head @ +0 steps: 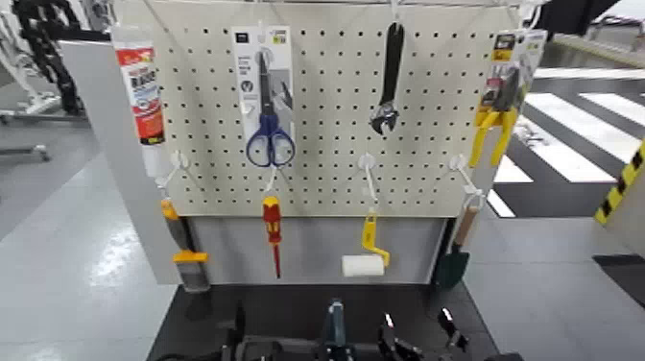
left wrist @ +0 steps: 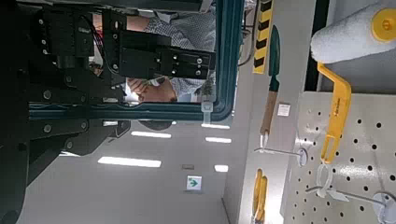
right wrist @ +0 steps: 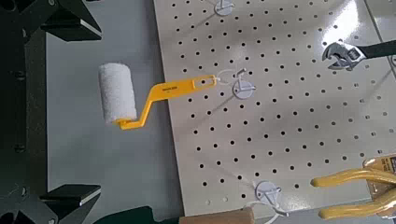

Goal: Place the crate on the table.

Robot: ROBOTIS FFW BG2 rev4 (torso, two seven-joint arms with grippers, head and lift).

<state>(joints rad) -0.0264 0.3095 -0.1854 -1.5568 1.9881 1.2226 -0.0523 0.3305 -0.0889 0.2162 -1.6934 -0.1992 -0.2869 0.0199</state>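
Only the top of the crate shows at the bottom edge of the head view: its upright blue-grey bar [head: 334,328] and a strip of black rim, over the front of the black table [head: 197,312]. My left gripper [head: 235,344] and right gripper [head: 415,344] sit at the crate's two sides. In the left wrist view the left gripper [left wrist: 56,112] lies against the crate's dark blue wall [left wrist: 224,65]. In the right wrist view the right gripper [right wrist: 70,110] has its fingers [right wrist: 73,22] spread.
A white pegboard [head: 326,115] rises from the table's rear with scissors [head: 269,134], a wrench [head: 388,86], pliers [head: 499,115], a screwdriver [head: 273,230] and a paint roller [head: 363,264]. A person's hand [left wrist: 154,86] shows past the crate wall. Grey floor lies on both sides.
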